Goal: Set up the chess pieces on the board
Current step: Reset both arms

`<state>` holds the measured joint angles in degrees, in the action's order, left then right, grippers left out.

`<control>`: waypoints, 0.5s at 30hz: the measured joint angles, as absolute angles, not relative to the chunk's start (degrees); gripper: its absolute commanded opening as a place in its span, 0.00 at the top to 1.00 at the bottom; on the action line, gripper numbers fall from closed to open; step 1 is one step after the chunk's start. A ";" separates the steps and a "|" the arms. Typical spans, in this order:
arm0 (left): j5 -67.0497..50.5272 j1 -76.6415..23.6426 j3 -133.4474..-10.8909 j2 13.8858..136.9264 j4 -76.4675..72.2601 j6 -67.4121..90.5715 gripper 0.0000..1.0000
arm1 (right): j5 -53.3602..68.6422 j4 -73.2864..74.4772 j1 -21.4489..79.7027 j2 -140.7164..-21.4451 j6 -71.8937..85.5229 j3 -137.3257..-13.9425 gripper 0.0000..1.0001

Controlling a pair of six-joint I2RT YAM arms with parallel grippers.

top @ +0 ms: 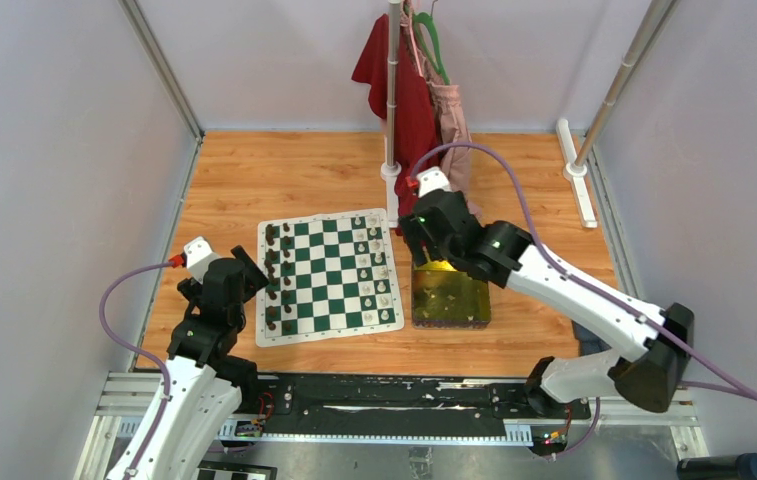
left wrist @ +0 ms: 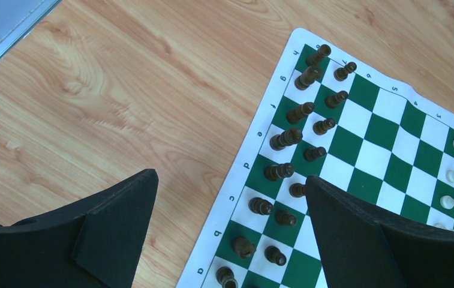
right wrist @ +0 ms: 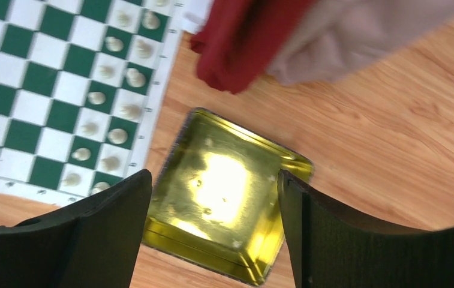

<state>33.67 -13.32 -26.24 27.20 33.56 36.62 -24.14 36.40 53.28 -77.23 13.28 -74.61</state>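
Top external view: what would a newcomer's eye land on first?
The green-and-white board mid-table, with dark brown chessmen lined along its left edge and the cream-white chess pieces along its right. Next, the shiny yellow-green tray just right of the board, with the right gripper open above it. At the back, a red garment hangs beside a pole.

A robot lab cell: plain grey walls [top: 34,150] box in the wooden table [top: 254,170], two arms [top: 574,290] bolted to a rail [top: 394,432] at its near edge.
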 measured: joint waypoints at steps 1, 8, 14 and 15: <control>33.65 -13.32 -26.24 27.16 33.58 36.62 0.00 | -25.41 36.01 52.42 -75.11 13.32 -72.79 0.15; 33.63 -13.34 -26.24 26.94 33.69 36.62 0.00 | -37.76 32.29 48.56 -61.14 12.21 -59.83 0.00; 33.63 -13.34 -26.24 26.98 33.80 36.62 0.00 | -45.60 32.53 46.06 -58.28 13.17 -55.48 0.00; 33.63 -13.34 -26.24 26.98 33.80 36.62 0.00 | -46.74 33.17 45.76 -58.43 13.93 -55.31 0.00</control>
